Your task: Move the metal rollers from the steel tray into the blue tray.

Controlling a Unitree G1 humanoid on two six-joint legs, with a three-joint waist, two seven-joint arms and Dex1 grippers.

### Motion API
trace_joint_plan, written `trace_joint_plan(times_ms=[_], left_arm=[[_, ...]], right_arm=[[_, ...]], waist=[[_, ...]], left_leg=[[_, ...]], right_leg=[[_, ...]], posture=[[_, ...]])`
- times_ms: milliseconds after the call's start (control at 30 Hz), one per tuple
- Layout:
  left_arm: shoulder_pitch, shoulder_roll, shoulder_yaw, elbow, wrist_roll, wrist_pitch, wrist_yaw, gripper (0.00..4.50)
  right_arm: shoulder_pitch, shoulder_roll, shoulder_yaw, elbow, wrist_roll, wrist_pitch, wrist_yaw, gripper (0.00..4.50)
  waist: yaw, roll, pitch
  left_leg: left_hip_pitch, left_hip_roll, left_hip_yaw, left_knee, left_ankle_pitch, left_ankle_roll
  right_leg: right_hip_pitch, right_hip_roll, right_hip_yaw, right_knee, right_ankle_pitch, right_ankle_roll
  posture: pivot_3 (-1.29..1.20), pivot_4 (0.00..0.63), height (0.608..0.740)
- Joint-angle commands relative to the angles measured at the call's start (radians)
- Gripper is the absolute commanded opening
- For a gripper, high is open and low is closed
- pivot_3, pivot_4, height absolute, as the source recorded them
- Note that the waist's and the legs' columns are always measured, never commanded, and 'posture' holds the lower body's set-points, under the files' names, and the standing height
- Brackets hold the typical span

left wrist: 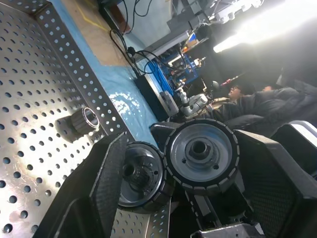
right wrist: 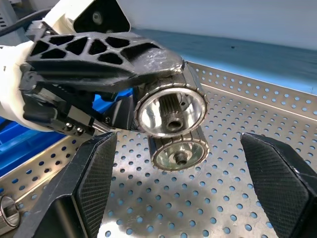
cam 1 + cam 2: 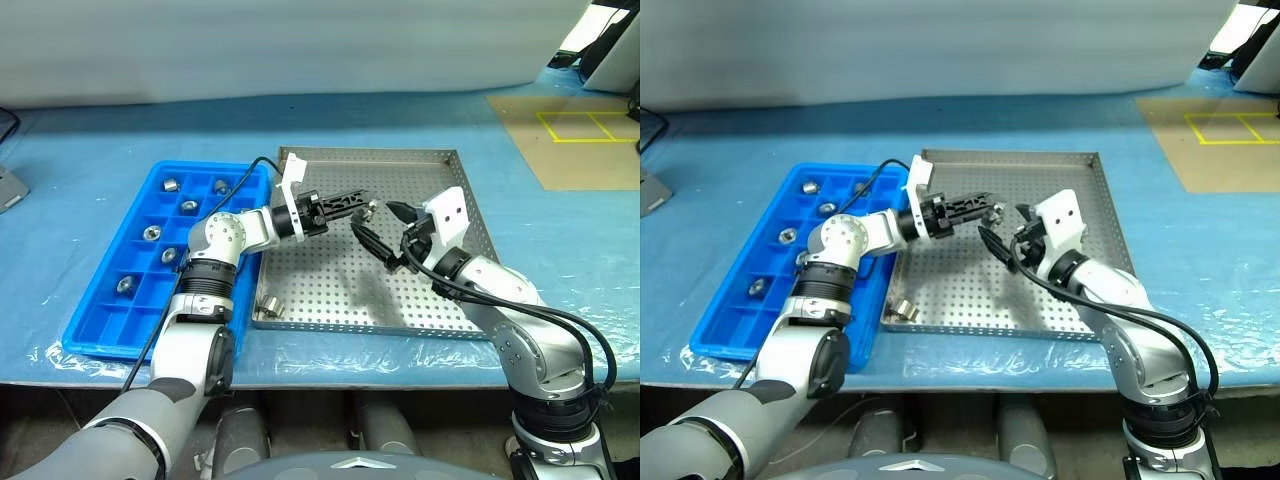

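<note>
The steel tray (image 3: 370, 153) sits mid-table with the blue tray (image 3: 100, 330) on its left. My left gripper (image 3: 362, 205) reaches level over the steel tray, shut on two metal rollers (image 2: 172, 114) pinched side by side between its fingers (image 1: 99, 188). My right gripper (image 3: 385, 235) faces it from the right, open, its fingers (image 2: 94, 173) spread wide on either side of the held rollers without touching them. Another roller (image 3: 268, 308) lies in the steel tray's near left corner. Several rollers (image 3: 189, 206) rest in the blue tray's compartments.
A brown mat with yellow tape (image 3: 575, 140) lies at the back right of the blue-covered table. A grey object (image 3: 8, 188) sits at the far left edge. A black cable (image 3: 250, 170) arcs over the blue tray. A seated person (image 1: 247, 99) is beyond the table.
</note>
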Motion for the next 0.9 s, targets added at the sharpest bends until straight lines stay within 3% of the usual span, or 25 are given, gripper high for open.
trace_joint_plan(times_ms=[33, 67, 167, 367, 700, 833, 900], left_arm=[[-0.018, 0.01, -0.046, -0.034, 0.005, 0.001, -0.039, 3.13], [-0.016, 0.013, -0.06, -0.028, 0.016, -0.005, -0.044, 3.13], [-0.014, 0.017, -0.069, -0.029, 0.016, -0.01, -0.055, 3.13], [-0.014, 0.015, -0.07, -0.026, 0.013, -0.016, -0.057, 3.13], [-0.014, 0.022, -0.066, -0.012, 0.037, -0.049, -0.041, 3.13], [-0.058, 0.048, 0.001, 0.022, 0.031, -0.106, -0.007, 3.13], [-0.091, 0.066, 0.049, 0.032, 0.003, -0.119, 0.005, 3.13]], right_arm=[[-0.013, 0.002, -0.035, -0.045, 0.017, -0.022, -0.009, 4.16], [-0.015, 0.004, -0.04, -0.045, 0.019, -0.021, -0.011, 4.16], [-0.019, 0.008, -0.049, -0.046, 0.029, -0.022, -0.014, 3.58], [-0.016, 0.002, -0.05, -0.069, 0.052, -0.002, -0.029, 1.69], [-0.009, -0.008, -0.054, -0.076, 0.054, -0.012, -0.039, 1.63], [-0.024, -0.007, -0.05, -0.084, 0.073, -0.008, -0.029, 1.63], [-0.078, 0.069, 0.068, 0.353, -0.077, -0.3, 0.023, 1.63]], waist=[[0.0, 0.0, 0.0], [0.0, 0.0, 0.0], [-0.001, 0.0, 0.0], [-0.001, 0.0, 0.0], [-0.001, 0.0, 0.0], [-0.001, 0.0, 0.0], [-0.012, -0.003, 0.0]], left_leg=[[0.0, 0.0, 0.0, 0.0, 0.0, 0.0], [0.0, 0.0, 0.0, 0.0, 0.0, 0.0], [0.001, 0.0, 0.0, 0.0, 0.0, 0.0], [0.002, 0.0, 0.0, 0.0, 0.0, 0.0], [0.002, 0.0, 0.0, 0.0, 0.0, 0.0], [0.002, 0.0, 0.0, 0.0, 0.0, 0.0], [0.003, 0.0, 0.0, 0.0, 0.0, 0.0]], right_leg=[[0.0, 0.0, 0.0, 0.0, 0.0, 0.0], [0.0, 0.0, 0.0, 0.0, 0.0, 0.0], [0.001, 0.0, 0.0, 0.001, 0.0, 0.0], [0.002, 0.0, 0.0, 0.001, 0.0, 0.0], [0.002, 0.0, 0.0, 0.001, 0.0, 0.0], [0.002, 0.0, 0.0, 0.001, 0.0, 0.0], [0.003, 0.0, 0.0, 0.001, 0.0, 0.0]], posture=[[-0.42, 0.15, 0.74], [-0.42, 0.15, 0.74], [-0.43, 0.15, 0.74], [-0.43, 0.15, 0.74], [-0.43, 0.15, 0.74], [-0.42, 0.15, 0.74], [-0.41, 0.15, 0.74]])
